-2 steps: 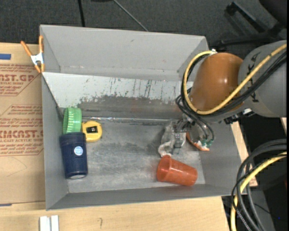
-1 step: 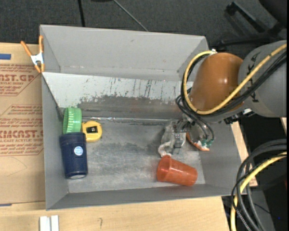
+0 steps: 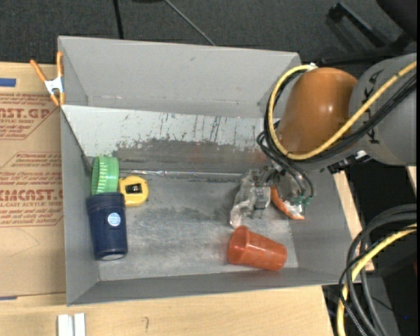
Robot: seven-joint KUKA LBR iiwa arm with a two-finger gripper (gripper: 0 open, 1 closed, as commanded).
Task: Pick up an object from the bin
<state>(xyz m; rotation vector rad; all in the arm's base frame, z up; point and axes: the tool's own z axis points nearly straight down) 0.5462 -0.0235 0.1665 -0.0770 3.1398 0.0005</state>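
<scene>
The pick is not yet made, judging by how things lie: every item seen rests on the floor of the bin (image 3: 185, 222), and nothing can be made out gripped or lifted. The end effector (image 3: 243, 208) is low in the right part of the bin, close to the floor, under the arm's orange cover (image 3: 315, 110). Whether it is open or closed cannot be told from this angle. Two things are nearest to it. An orange cup (image 3: 257, 250) lies on its side just beside it, toward the near wall. A small orange and white item (image 3: 289, 206) with a bit of green lies just to its right, partly under the cables. Which of the two it is set for cannot be told. Well apart, along the left wall, lie a dark blue can (image 3: 107, 226), a green ribbed thing (image 3: 105, 175) and a yellow tape measure (image 3: 134, 191). What is left appears to be nearly the whole job: to close on one thing, likely one of the two near ones, and raise it clear of the bin
</scene>
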